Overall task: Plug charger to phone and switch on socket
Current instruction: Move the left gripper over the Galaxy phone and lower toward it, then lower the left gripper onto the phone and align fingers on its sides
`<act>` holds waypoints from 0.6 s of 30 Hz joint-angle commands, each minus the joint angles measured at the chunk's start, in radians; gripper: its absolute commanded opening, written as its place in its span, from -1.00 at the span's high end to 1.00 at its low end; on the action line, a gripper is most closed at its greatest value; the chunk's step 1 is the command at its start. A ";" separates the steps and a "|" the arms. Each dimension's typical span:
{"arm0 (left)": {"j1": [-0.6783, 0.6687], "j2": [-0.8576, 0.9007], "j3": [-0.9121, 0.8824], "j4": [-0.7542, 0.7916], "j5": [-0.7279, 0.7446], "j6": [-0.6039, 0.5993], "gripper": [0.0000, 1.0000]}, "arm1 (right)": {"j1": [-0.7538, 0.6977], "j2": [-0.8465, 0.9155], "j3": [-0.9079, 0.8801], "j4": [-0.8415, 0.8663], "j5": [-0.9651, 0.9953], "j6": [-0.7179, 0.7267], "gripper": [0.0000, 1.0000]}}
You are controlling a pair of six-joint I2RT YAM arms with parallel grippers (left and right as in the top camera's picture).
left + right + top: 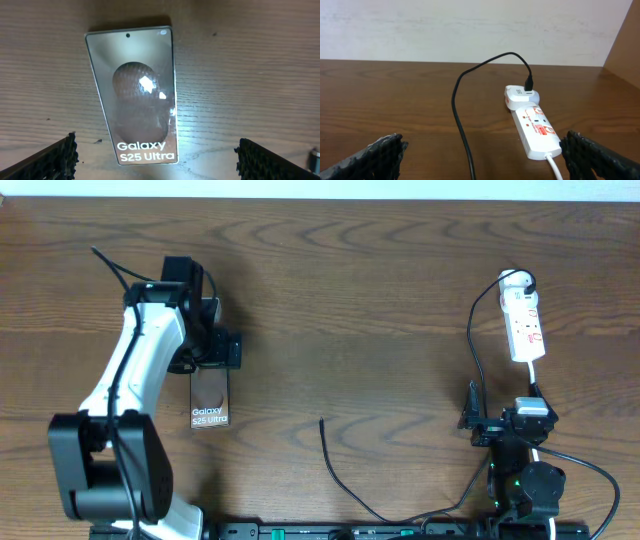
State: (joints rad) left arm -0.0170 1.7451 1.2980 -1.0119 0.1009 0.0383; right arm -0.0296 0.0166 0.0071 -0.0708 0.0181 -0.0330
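Left wrist: I see my left tool (157,152) spread above the phone (137,95); right wrist: right tool (482,150) spread, facing the socket (536,127).

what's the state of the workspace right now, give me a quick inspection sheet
surface: brown wood-grain table
job's things: phone flat, screen up; socket at far right; charger tip loose, apart from phone
clutter: nothing seen
grippers: left gripper open over phone; right gripper open, facing socket
cables: charger runs from white adapter on socket; white cord leaves its near end
surroundings: pale wall behind table
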 commanded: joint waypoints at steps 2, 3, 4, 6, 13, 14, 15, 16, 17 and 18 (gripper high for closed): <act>0.000 0.029 -0.027 0.008 -0.015 -0.013 -0.96 | 0.003 -0.009 -0.002 -0.004 0.002 0.009 -0.98; 0.000 0.030 -0.037 0.013 -0.015 -0.013 -0.96 | 0.003 -0.009 -0.002 -0.004 0.002 0.009 -0.99; 0.000 0.030 -0.047 0.021 -0.015 -0.013 -0.97 | 0.003 -0.009 -0.002 -0.004 0.002 0.009 -0.98; 0.000 0.030 -0.067 0.039 -0.016 -0.005 -0.97 | 0.003 -0.009 -0.002 -0.004 0.002 0.009 -0.99; 0.015 0.030 -0.141 0.102 -0.016 0.006 -0.96 | 0.003 -0.009 -0.002 -0.004 0.002 0.009 -0.98; 0.020 0.030 -0.149 0.111 -0.016 0.006 -0.96 | 0.003 -0.009 -0.002 -0.004 0.002 0.009 -0.99; 0.028 0.030 -0.155 0.118 -0.016 0.006 -0.96 | 0.003 -0.009 -0.002 -0.004 0.002 0.009 -0.99; 0.036 0.030 -0.160 0.126 -0.015 0.006 -0.97 | 0.003 -0.009 -0.002 -0.004 0.002 0.009 -0.99; 0.044 0.030 -0.166 0.133 -0.015 0.005 -0.96 | 0.003 -0.009 -0.002 -0.004 0.002 0.009 -0.99; 0.053 0.030 -0.171 0.140 -0.015 0.006 -0.96 | 0.003 -0.009 -0.002 -0.004 0.002 0.010 -0.99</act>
State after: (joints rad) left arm 0.0067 1.7714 1.1423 -0.8833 0.0982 0.0334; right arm -0.0296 0.0166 0.0071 -0.0708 0.0181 -0.0330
